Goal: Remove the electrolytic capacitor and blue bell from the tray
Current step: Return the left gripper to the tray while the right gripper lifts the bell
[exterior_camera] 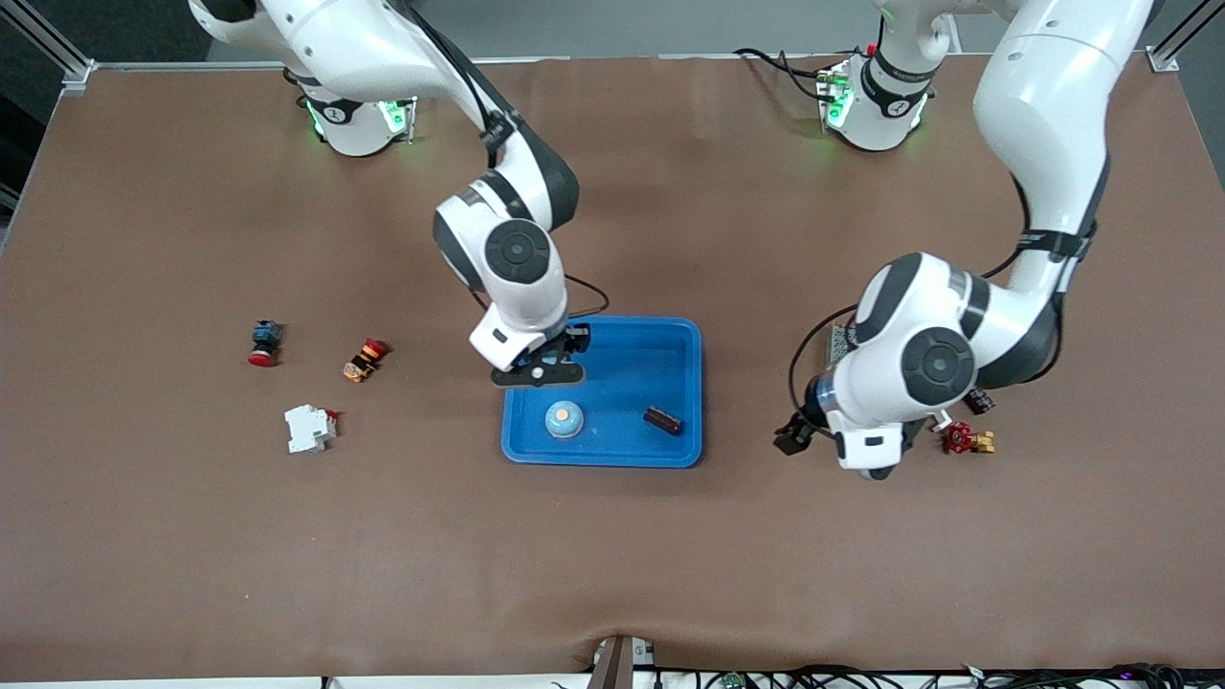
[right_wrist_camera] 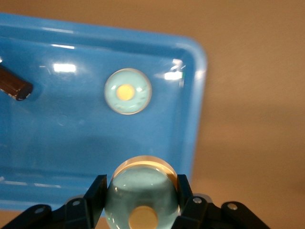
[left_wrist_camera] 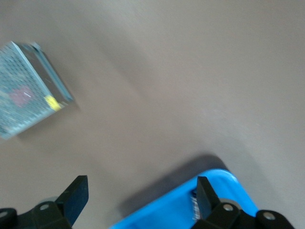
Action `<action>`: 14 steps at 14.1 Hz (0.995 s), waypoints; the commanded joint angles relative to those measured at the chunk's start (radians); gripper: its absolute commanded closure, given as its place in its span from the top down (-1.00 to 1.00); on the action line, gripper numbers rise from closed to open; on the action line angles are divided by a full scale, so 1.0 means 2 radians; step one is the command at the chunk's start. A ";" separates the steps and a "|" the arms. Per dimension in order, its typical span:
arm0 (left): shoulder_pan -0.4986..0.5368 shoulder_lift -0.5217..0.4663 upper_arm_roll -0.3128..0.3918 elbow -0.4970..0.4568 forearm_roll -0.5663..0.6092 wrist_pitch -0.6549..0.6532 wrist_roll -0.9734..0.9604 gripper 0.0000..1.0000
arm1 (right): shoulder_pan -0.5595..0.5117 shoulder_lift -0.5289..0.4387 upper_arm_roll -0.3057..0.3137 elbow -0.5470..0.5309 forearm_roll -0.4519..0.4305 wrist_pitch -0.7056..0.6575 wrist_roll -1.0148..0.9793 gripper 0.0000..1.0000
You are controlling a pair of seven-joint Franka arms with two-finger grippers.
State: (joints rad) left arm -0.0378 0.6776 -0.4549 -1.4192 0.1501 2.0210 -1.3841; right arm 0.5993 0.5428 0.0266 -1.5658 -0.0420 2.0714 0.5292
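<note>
Keep right end effector [right_wrist_camera: 141,182] pinching the held blue bell [right_wrist_camera: 142,202] above the tray [exterior_camera: 675,337], lift well over its rim, then set down on the desk [exterior_camera: 612,555] beside the tray, away from second bell [exterior_camera: 565,419] and electrolytic capacitor [exterior_camera: 662,419] inside the tray, with left end effector [left_wrist_camera: 141,183] spread, moving near the tray

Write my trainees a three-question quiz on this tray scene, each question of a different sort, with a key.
1. True or false: the left gripper is shut on the dark capacitor.
2. What does the right gripper hold? A) a pale blue bell B) a red push button C) nothing
3. Fill in: a second bell and the capacitor lie in the blue ____.
Key: 1 false, it is open over the bare table; 2 A; 3 tray.
</note>
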 commanded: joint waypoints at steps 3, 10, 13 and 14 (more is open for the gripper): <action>-0.046 0.034 0.004 0.020 -0.007 0.084 -0.089 1.00 | -0.075 -0.044 0.007 -0.012 0.010 -0.037 -0.155 -0.20; -0.098 0.071 0.016 0.022 -0.006 0.176 -0.162 0.85 | -0.198 -0.049 0.004 0.007 0.009 -0.076 -0.438 -0.20; -0.135 0.083 0.050 0.022 -0.005 0.181 -0.191 0.73 | -0.239 -0.046 0.004 0.007 0.005 -0.071 -0.542 -0.20; -0.144 0.087 0.058 0.022 -0.005 0.182 -0.198 0.71 | -0.251 -0.045 0.004 0.006 0.003 -0.070 -0.580 -0.19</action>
State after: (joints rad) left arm -0.2756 0.8270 -0.3829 -1.4010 0.1500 2.3732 -1.7432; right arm 0.1421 0.4619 0.0181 -1.5507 -0.0377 1.9373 -0.5097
